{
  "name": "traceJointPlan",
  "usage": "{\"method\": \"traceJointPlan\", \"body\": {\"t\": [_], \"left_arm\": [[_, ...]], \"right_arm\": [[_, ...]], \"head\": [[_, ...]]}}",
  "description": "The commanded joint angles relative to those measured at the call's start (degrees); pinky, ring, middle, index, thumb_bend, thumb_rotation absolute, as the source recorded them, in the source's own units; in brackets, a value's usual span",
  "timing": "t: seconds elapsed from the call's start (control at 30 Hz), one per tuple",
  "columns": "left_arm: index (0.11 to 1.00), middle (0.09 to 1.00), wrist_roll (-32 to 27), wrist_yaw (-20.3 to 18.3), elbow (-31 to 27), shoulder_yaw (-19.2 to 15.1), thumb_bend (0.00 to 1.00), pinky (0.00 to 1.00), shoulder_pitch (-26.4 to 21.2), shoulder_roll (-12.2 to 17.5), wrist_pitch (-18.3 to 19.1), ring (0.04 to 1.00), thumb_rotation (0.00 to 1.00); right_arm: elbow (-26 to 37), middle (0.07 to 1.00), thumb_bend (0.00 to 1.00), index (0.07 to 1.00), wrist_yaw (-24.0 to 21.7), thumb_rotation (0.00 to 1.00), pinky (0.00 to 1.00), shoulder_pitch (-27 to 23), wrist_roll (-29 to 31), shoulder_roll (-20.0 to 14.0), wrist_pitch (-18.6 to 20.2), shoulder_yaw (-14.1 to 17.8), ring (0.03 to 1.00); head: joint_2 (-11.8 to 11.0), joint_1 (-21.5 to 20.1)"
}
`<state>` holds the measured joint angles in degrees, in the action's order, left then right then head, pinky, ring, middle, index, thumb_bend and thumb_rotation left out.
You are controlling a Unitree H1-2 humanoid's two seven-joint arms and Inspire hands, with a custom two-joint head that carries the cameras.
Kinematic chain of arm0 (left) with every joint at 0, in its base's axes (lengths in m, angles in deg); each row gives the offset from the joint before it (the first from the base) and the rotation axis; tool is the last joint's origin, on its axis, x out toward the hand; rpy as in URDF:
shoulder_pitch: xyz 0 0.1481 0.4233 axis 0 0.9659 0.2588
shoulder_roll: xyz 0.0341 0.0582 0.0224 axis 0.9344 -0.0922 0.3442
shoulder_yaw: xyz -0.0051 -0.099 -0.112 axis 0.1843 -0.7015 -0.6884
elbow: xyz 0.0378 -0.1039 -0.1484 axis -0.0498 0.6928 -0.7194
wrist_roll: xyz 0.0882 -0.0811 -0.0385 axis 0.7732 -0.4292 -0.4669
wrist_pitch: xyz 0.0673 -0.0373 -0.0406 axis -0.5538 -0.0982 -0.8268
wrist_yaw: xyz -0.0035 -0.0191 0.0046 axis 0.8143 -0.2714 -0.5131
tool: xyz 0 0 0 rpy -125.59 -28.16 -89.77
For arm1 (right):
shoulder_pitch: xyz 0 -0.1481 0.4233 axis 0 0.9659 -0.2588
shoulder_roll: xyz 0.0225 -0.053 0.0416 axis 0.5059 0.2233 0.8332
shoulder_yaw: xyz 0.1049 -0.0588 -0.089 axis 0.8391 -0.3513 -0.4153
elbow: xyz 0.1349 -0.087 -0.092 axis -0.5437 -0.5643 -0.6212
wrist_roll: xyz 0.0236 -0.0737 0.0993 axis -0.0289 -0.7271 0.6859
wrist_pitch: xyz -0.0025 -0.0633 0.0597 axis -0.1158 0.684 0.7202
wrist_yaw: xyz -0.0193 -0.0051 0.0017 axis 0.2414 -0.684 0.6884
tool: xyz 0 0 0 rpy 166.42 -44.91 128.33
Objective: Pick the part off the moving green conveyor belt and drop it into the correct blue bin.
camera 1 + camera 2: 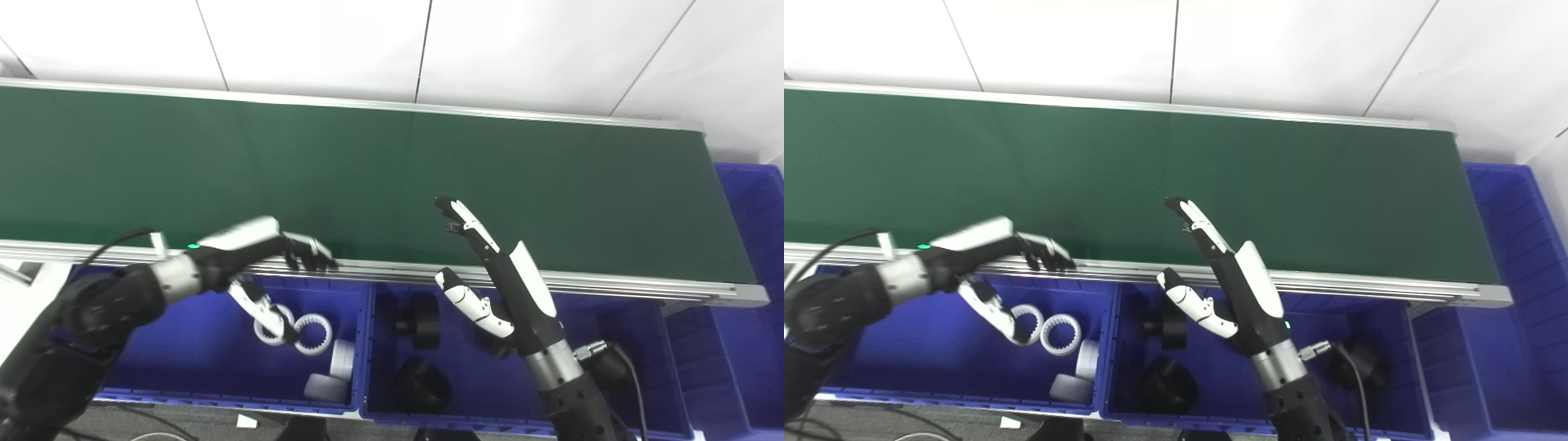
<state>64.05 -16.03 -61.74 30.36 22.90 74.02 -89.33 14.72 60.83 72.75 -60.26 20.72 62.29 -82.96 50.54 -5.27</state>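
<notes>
The green conveyor belt (367,177) runs across the picture with no part on the stretch in view. My left hand (263,257) hovers over the belt's near rail, above the left blue bin (202,355); its fingers are spread and it holds nothing. My right hand (490,269) stands upright over the near rail above the middle blue bin (612,361), fingers straight and apart, thumb out, holding nothing. The left bin holds white rings (312,334) and white cylinders (327,387). The middle bin holds black round parts (419,383).
A third blue bin (756,263) stands at the belt's right end. The belt's aluminium rail (612,283) runs between its green surface and the bins. A white wall lies behind the belt. A cable (631,367) hangs from my right forearm.
</notes>
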Motion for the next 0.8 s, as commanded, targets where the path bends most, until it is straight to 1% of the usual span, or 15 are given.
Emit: {"method": "traceJointPlan", "body": {"t": [0.0, 0.07, 0.1, 0.13, 0.17, 0.27, 0.3, 0.37, 0.5, 0.57, 0.63, 0.7, 0.77], "left_arm": [[0.807, 0.827, -7.4, 3.2, 2.6, -1.8, 0.59, 0.77, 2.5, -2.9, -7.2, 0.806, 0.44], [0.841, 0.868, -10.8, 3.9, 5.3, -2.6, 0.58, 0.82, 3.8, -4.7, -11.4, 0.850, 0.52], [0.864, 0.891, -11.6, 4.1, 6.0, -2.7, 0.57, 0.84, 4.0, -5.3, -12.5, 0.872, 0.57], [0.872, 0.898, -12.8, 4.1, 6.9, -2.5, 0.57, 0.85, 4.3, -6.4, -13.5, 0.879, 0.59], [0.895, 0.924, -13.6, 4.1, 7.4, -2.5, 0.57, 0.86, 4.4, -7.2, -14.2, 0.902, 0.63], [0.917, 0.952, -16.9, 4.5, 7.0, -2.4, 0.56, 0.90, 5.7, -9.9, -13.0, 0.934, 0.65], [0.928, 0.966, -17.5, 4.8, 6.8, -2.4, 0.56, 0.91, 6.0, -10.5, -12.8, 0.950, 0.67], [0.938, 0.974, -18.6, 5.1, 6.3, -2.5, 0.54, 0.93, 6.8, -11.3, -12.6, 0.963, 0.68], [0.954, 0.984, -19.0, 5.4, 4.5, -2.8, 0.52, 0.94, 8.6, -11.6, -12.4, 0.975, 0.70], [0.966, 0.994, -18.8, 5.5, 3.2, -2.9, 0.50, 0.95, 9.6, -11.5, -11.8, 0.986, 0.72], [0.971, 0.997, -18.2, 5.6, 2.1, -2.8, 0.49, 0.95, 10.5, -11.3, -11.3, 0.990, 0.72], [0.976, 1.000, -18.3, 5.2, 2.5, -2.5, 0.47, 0.96, 11.1, -11.1, -11.8, 0.998, 0.73], [0.974, 0.998, -18.6, 4.8, 3.5, -2.2, 0.47, 0.96, 11.6, -11.2, -12.5, 0.996, 0.72]], "right_arm": [[2.2, 0.961, 0.37, 0.934, 0.3, 0.86, 0.87, 0.1, 0.6, 0.3, -0.2, 0.1, 0.936], [1.9, 0.961, 0.36, 0.934, 0.3, 0.86, 0.87, 0.3, 0.7, 0.3, -0.4, 0.0, 0.937], [1.8, 0.960, 0.36, 0.933, 0.3, 0.86, 0.87, 0.4, 0.7, 0.2, -0.5, 0.0, 0.937], [1.3, 0.960, 0.36, 0.932, 0.4, 0.86, 0.87, 0.5, 0.7, 0.3, -0.9, -0.2, 0.937], [1.0, 0.960, 0.37, 0.932, 0.4, 0.86, 0.88, 0.5, 0.8, 0.3, -1.2, -0.3, 0.938], [0.1, 0.960, 0.37, 0.933, 0.3, 0.85, 0.88, 0.8, 1.3, 0.6, -1.6, -0.9, 0.940], [0.0, 0.961, 0.37, 0.933, 0.4, 0.85, 0.87, 0.9, 1.2, 0.7, -1.6, -1.1, 0.938], [0.0, 0.963, 0.36, 0.936, 0.3, 0.84, 0.87, 1.1, 1.3, 0.8, -1.6, -1.5, 0.939], [0.8, 0.967, 0.36, 0.940, 0.2, 0.85, 0.88, 1.9, 1.5, 1.4, -0.8, -2.3, 0.941], [1.4, 0.965, 0.37, 0.941, 0.1, 0.83, 0.87, 2.7, 2.5, 1.9, -0.1, -2.7, 0.939], [1.5, 0.966, 0.36, 0.943, 0.2, 0.83, 0.87, 3.6, 2.7, 2.2, -0.3, -3.1, 0.940], [1.2, 0.973, 0.36, 0.946, 0.0, 0.86, 0.88, 4.7, 2.7, 2.1, -0.7, -3.6, 0.944], [0.8, 0.978, 0.37, 0.949, -0.1, 0.89, 0.88, 5.8, 2.8, 1.7, -0.8, -4.0, 0.948]], "head": [[0.2, 0.1], [0.2, 0.1], [0.3, 0.1], [0.2, 0.1], [0.2, 0.1], [0.3, -0.4], [0.4, -0.4], [0.5, -0.7], [2.0, -1.1], [2.7, -1.9], [2.6, -2.1], [2.6, -2.1], [2.6, -2.1]]}}
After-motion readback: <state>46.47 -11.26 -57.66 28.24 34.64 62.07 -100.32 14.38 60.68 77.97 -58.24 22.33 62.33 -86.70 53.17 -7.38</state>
